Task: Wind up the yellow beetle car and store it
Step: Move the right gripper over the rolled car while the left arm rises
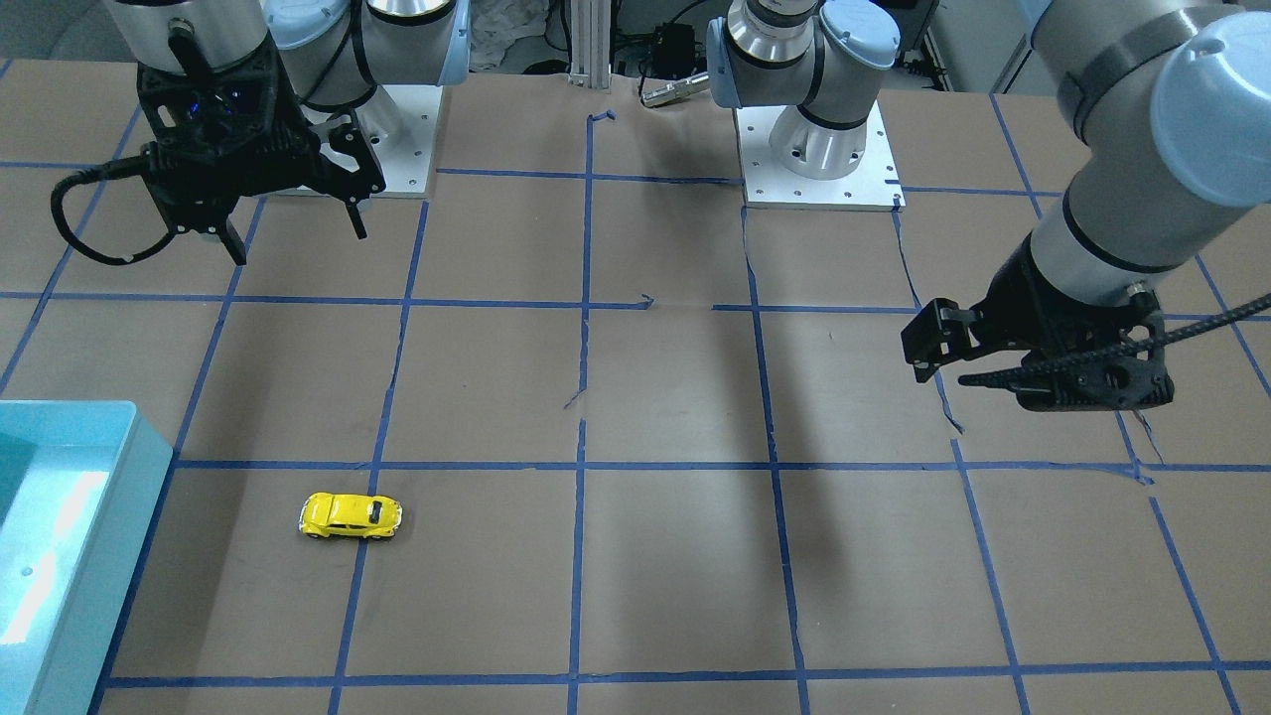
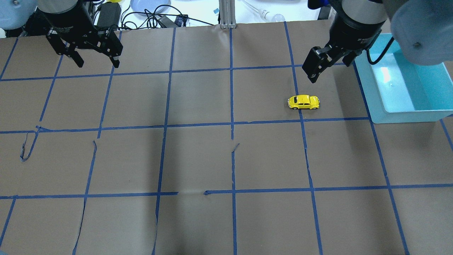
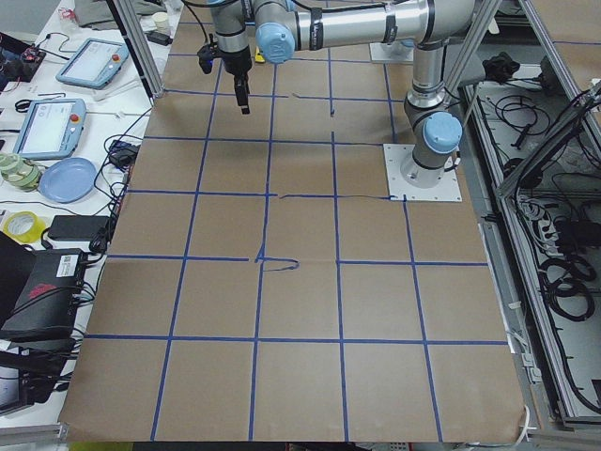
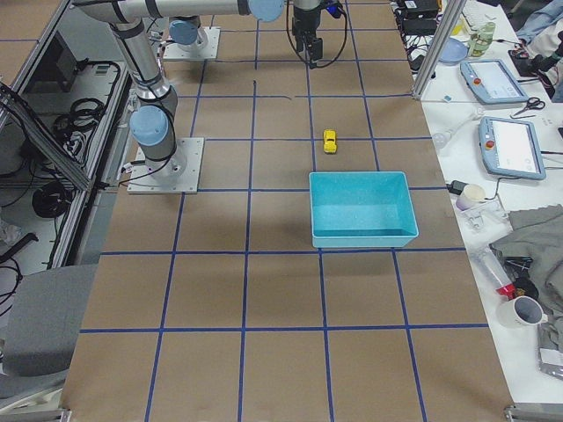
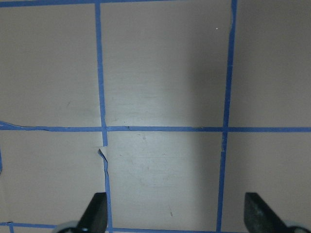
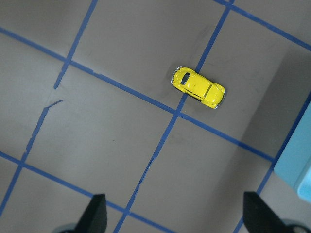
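The yellow beetle car (image 2: 304, 102) stands on its wheels on the brown paper table, straddling a blue tape line. It also shows in the front view (image 1: 351, 515), the right side view (image 4: 330, 141) and the right wrist view (image 6: 198, 87). My right gripper (image 2: 314, 72) hangs open and empty above the table, just beyond the car, apart from it; it also shows in the front view (image 1: 298, 238) and its wrist view (image 6: 175, 213). My left gripper (image 2: 97, 63) is open and empty over the far left of the table, far from the car; its wrist view (image 5: 177, 216) holds only paper and tape.
A light-blue open bin (image 2: 368, 88) stands right of the car at the table's right end, also in the front view (image 1: 149, 437) and right side view (image 4: 361, 233). Blue tape marks a grid on the paper, the tape torn and peeling in several places. Cables and clutter lie beyond the far edge.
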